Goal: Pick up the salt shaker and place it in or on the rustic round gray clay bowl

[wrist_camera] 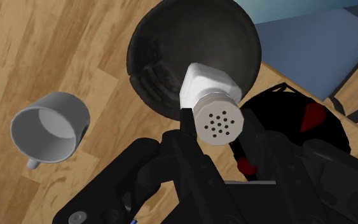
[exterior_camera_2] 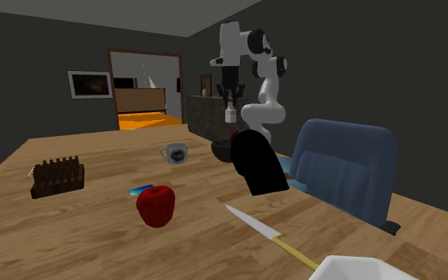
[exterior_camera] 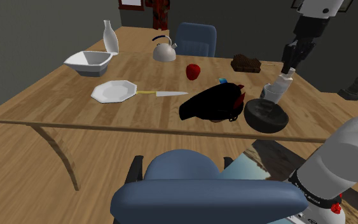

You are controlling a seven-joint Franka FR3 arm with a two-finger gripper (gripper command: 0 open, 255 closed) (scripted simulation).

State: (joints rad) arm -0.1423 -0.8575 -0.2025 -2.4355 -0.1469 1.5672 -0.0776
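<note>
**Shaker pinched by the cap, hanging over the bowl**

Shoulder view: the gripper (exterior_camera: 290, 62) hung at about 1 o'clock from the dark bowl (exterior_camera: 266, 119). Its fingers were closed on the top of the shaker (exterior_camera: 286, 81), which was lifted clear of the table (exterior_camera: 63, 95). A mug (exterior_camera: 272, 94) stood just beside the bowl at its 12 o'clock. A black bag (exterior_camera: 212, 103) lay at the bowl's 9 o'clock.

Second exterior view: the gripper (exterior_camera_2: 230, 89) pointed straight down and the shaker (exterior_camera_2: 231, 114) hung upright from it, at the bowl's (exterior_camera_2: 222, 149) 12 o'clock. The mug (exterior_camera_2: 176, 153) sat at the bowl's 9 o'clock and the bag (exterior_camera_2: 258, 163) just beside it at 4 o'clock.

Wrist view: the fingers (wrist_camera: 187, 121) clasped the shaker (wrist_camera: 209, 86) narrowly, around the sides of its grey perforated cap. The white base pointed into the hollow of the bowl (wrist_camera: 149, 60). The mug (wrist_camera: 50, 130) stood apart from the bowl, on the side away from the bag (wrist_camera: 298, 124).

The shaker looked small, rigid and probably light, so weight was little concern. Its smooth sides seemed likely to be slippery. The hold on the narrower cap seemed a less sound one, since the cap would not catch on the fingers if the body slid. The bowl appeared hard, so a drop from that height risked a chip or a bounce toward the mug. Lowering well into the hollow before opening seemed wise.
</note>
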